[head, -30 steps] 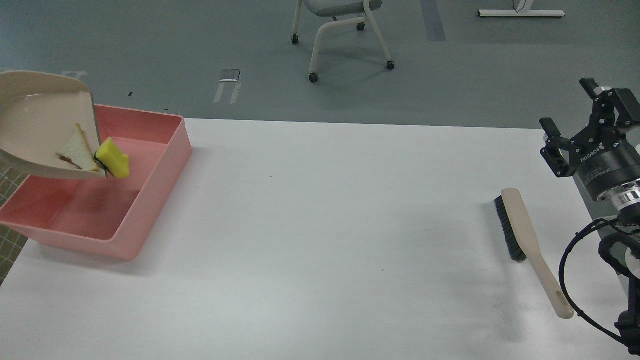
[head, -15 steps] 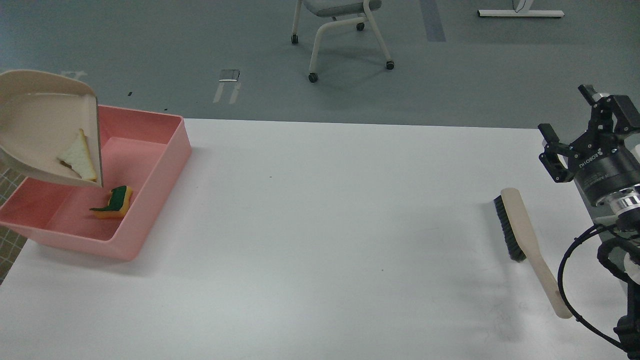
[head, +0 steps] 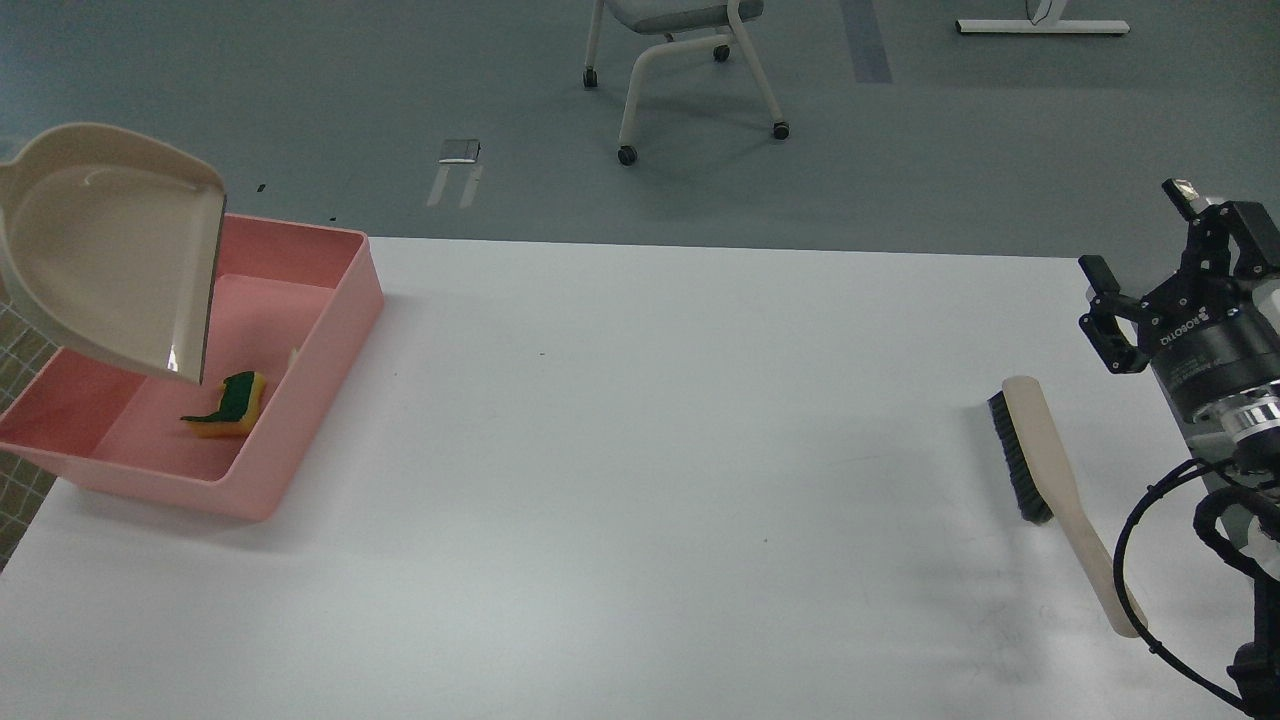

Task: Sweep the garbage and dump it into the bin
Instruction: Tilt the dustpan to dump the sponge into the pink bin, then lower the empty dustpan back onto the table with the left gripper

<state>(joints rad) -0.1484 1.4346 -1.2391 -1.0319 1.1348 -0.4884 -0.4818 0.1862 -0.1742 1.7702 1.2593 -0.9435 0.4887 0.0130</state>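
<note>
The pink bin (head: 300,440) stands at the table's left edge. The yellow sponge chunk (head: 228,404) lies green side up on the bin's floor. A sliver of the off-white scrap (head: 293,356) shows against the bin's right inner wall. The beige dustpan (head: 110,260) hangs steeply tilted above the bin's left half, and its inside is bare. Its handle and my left gripper are out of view past the left edge. My right gripper (head: 1140,235) is open and empty, raised above the table's right edge.
A wooden hand brush (head: 1045,470) with dark bristles lies on the white table (head: 640,480) at the right, just left of my right arm. A wheeled chair (head: 680,60) stands on the floor beyond the table.
The sponge fell from the dustpan's lip into the bin, then the off-white scrap slid out too. The dustpan tilted steeper and rose slightly. My right gripper barely shifted.
</note>
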